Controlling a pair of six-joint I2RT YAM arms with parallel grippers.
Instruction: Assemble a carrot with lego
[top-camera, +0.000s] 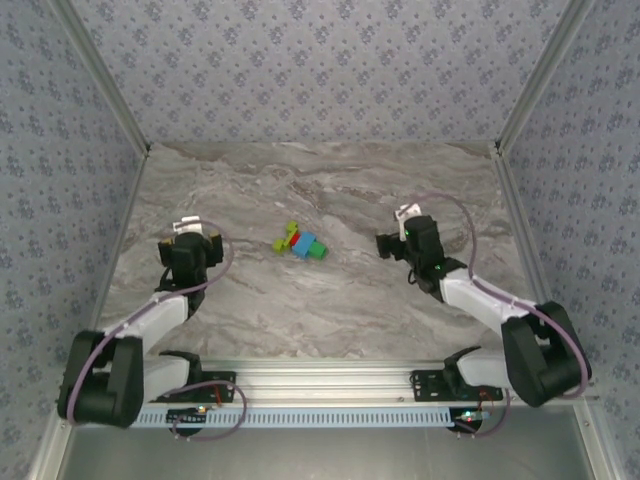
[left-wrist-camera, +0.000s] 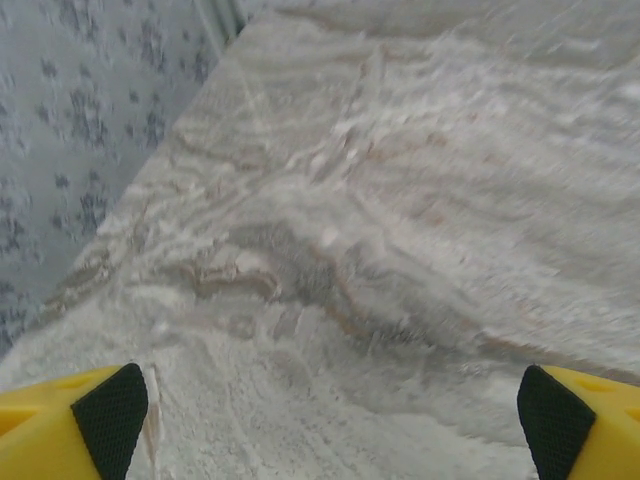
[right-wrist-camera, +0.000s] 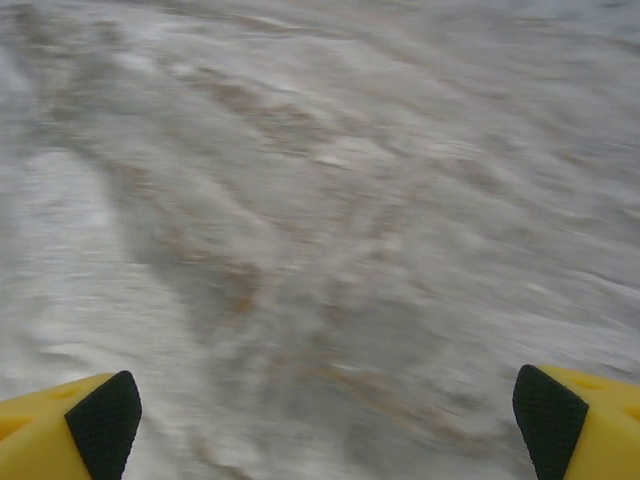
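Top external view — carrot (top-camera: 302, 243), joins too small to tell, left claw (left-wrist-camera: 330, 415) and right claw (right-wrist-camera: 325, 420) released.

Marble-pattern tabletop (top-camera: 330, 310), grey-brown veining, lying flat. Blue-grey floral wallpaper panels (top-camera: 300, 70) enclosing it on three sides. Aluminium posts (top-camera: 101, 72) rising at back corners. Slotted metal rail (top-camera: 320, 385) running along near edge. Soft, even light falling.

You are working in a robot test cell, a lab rig rather than a lived-in room. The marble-patterned worktop (top-camera: 330, 310) is boxed in on three sides by walls (top-camera: 320, 70) covered in a blue-grey flowered pattern, framed by bare aluminium posts (top-camera: 100, 72). Along the near edge, a metal rail (top-camera: 330, 382) carries the left arm (top-camera: 150, 320) and the right arm (top-camera: 480, 298), both trailing loose cables.
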